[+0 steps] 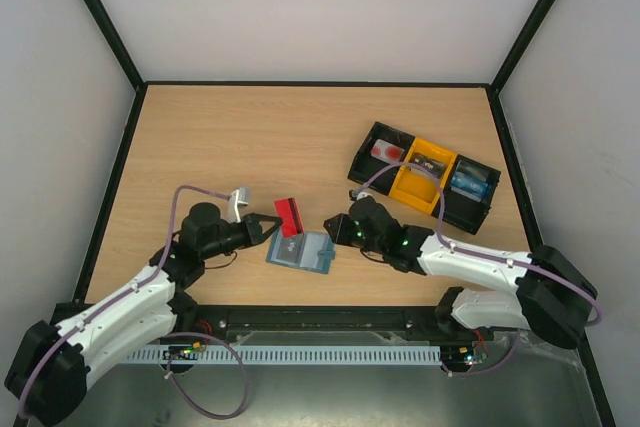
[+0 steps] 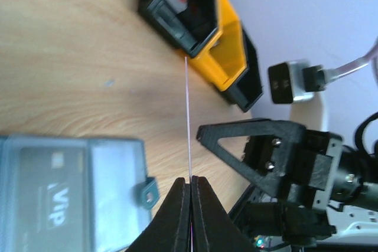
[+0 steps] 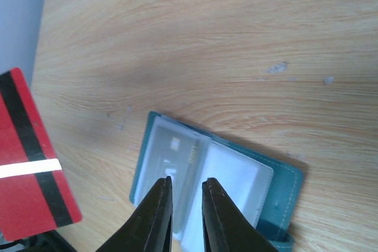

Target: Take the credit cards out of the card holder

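plainly, card holder (image 1: 303,252) lies open, clear pockets (image 3: 236,182).

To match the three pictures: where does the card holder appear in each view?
Top external: card holder, open, just below centre.
Left wrist: lower left corner, cut by the edge.
Right wrist: lower centre, right of the red card.
Shared landmark: that red card, edge-on in the left wrist view.

Left tool (image 2: 190,182) tightly closed, right tool (image 3: 186,182) slightly apart, both arms inward.
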You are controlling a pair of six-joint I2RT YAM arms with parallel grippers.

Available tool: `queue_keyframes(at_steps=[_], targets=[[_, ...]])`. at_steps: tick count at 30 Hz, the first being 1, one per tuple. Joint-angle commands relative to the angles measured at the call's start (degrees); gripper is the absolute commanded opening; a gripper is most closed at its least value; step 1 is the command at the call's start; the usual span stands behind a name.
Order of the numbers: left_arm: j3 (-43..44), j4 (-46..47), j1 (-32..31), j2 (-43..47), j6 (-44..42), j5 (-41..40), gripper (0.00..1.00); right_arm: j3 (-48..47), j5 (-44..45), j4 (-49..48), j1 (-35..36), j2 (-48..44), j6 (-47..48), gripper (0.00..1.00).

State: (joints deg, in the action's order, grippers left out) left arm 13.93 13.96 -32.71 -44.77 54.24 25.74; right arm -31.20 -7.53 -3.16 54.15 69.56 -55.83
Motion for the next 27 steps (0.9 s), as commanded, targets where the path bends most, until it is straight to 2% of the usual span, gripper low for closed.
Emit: queue_keyframes(at_steps=[1, 5, 9, 11, 16, 27], targets=[[2.38, 2.07, -0.13, 3.31, -0.30, -0.41, 0.03, 0.43, 0.65, -2.75, 0.34, -3.52, 0.80, 0.17], [3.29, 0.97, -0.86, 6.49, -7.68, -5.30, 0.03, -2.09, -1.74, -3.52, 0.33, -4.40, -3.15, 0.20], [4.12, 0.43, -3.23, 10.65, -17.05, -13.76, 0.03, -4.99, -4.47, -3.43, 0.34, -4.52, -8.35, 0.22], [4.98, 0.14, -5.89, 11.82, -24.82, -17.91, 0.03, -6.03, -5.13, -3.14, 0.34, -4.84, -10.57, 0.25], [7.12, -1.44, -11.91, 11.22, -37.97, -27.56, 0.03, -6.35, -4.75, -2.51, 0.34, -8.17, -17.04, 0.29], [6.92, -0.16, -28.81, 5.18, -54.37, -48.47, 0.03, -8.51, 1.45, 3.24, 0.34, -15.48, -22.23, 0.31]])
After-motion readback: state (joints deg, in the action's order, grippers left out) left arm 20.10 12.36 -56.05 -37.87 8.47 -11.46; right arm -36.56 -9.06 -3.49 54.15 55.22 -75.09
